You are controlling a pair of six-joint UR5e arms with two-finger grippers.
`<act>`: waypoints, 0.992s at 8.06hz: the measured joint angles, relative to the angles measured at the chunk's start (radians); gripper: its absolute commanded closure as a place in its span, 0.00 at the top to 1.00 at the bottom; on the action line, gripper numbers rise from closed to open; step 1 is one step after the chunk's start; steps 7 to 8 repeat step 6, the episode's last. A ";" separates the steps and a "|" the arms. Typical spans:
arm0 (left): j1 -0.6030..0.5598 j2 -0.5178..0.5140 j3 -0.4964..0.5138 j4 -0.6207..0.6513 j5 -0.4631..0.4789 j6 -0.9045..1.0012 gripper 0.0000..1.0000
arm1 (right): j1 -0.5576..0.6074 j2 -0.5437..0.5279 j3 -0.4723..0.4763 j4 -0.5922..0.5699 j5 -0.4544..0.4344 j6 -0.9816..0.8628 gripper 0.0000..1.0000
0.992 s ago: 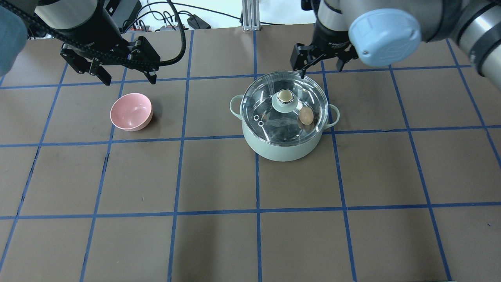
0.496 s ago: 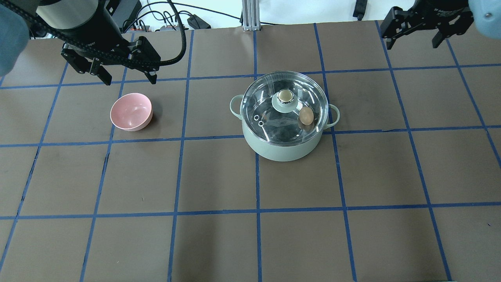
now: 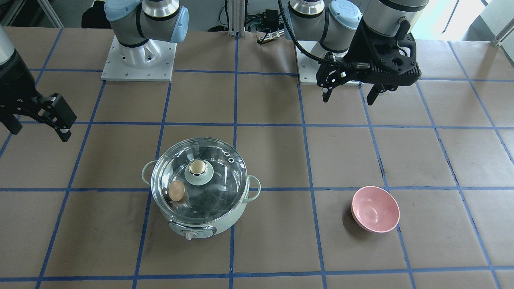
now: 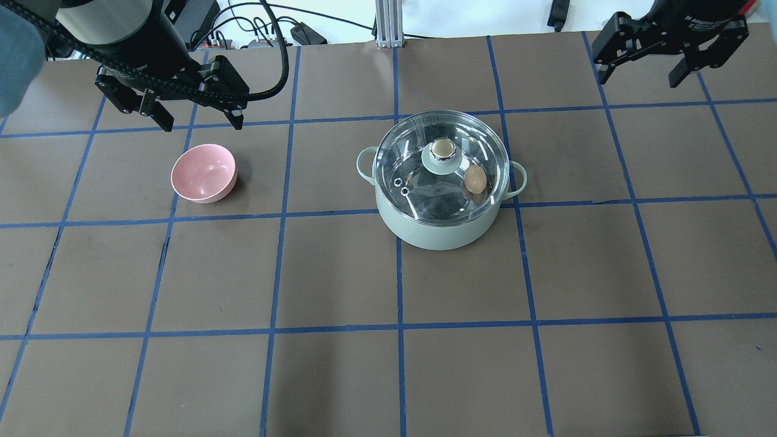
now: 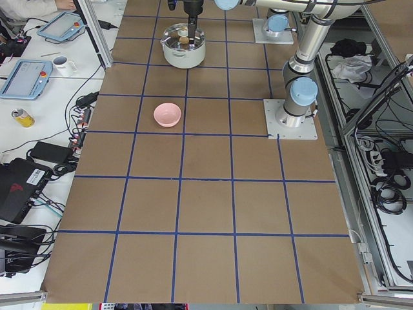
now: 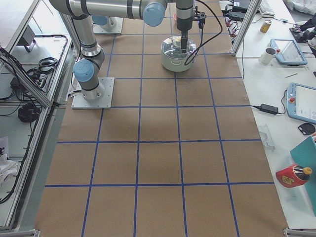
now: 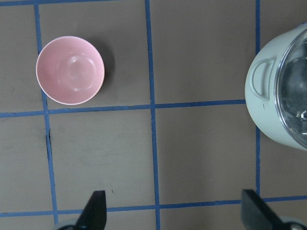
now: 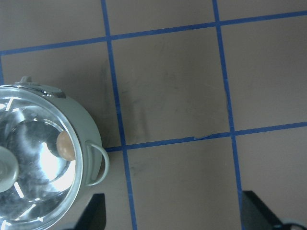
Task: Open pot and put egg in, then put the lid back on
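From across the table [image 3: 281, 160], the pot [image 3: 237, 212] stands with the lid [image 3: 217, 192] seated on its rim. The egg [image 3: 176, 191] shows through the glass, inside the pot by the look of it, close to the wall. The pink bowl [image 3: 375, 208] sits well apart from the pot, with nothing in it. The left claw [image 3: 347, 98] hangs well away from the pot on the bowl's side, spread wide and holding nothing. The right claw [image 3: 38, 130] hangs off the pot's other side, also wide and empty.

From above, the lid lies square on the pot and both claws are well clear of it.

From the table's ends the pot is small and far off, so I would not judge the claws there.

The left wrist camera catches the pot's loop handle [image 7: 261, 79] at the picture's edge, and its fingertips [image 7: 96, 211] stand far apart. The right wrist camera shows the egg under the glass, with its own tips wide too.

I'd say the last step is finished: egg in, lid on. Nothing is left to grasp, so the next move only calls for the arms to stay clear of the pot.
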 measured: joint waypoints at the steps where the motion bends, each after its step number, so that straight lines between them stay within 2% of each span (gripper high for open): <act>1: 0.000 0.000 0.000 0.000 0.000 0.000 1.00 | 0.021 -0.005 0.002 0.014 0.022 0.000 1.00; 4: 0.002 0.000 0.003 0.000 -0.001 0.000 1.00 | 0.124 0.005 0.009 0.016 0.033 0.001 1.00; 8: 0.002 0.000 0.004 -0.001 0.000 0.000 1.00 | 0.137 0.011 0.021 0.010 0.037 -0.002 1.00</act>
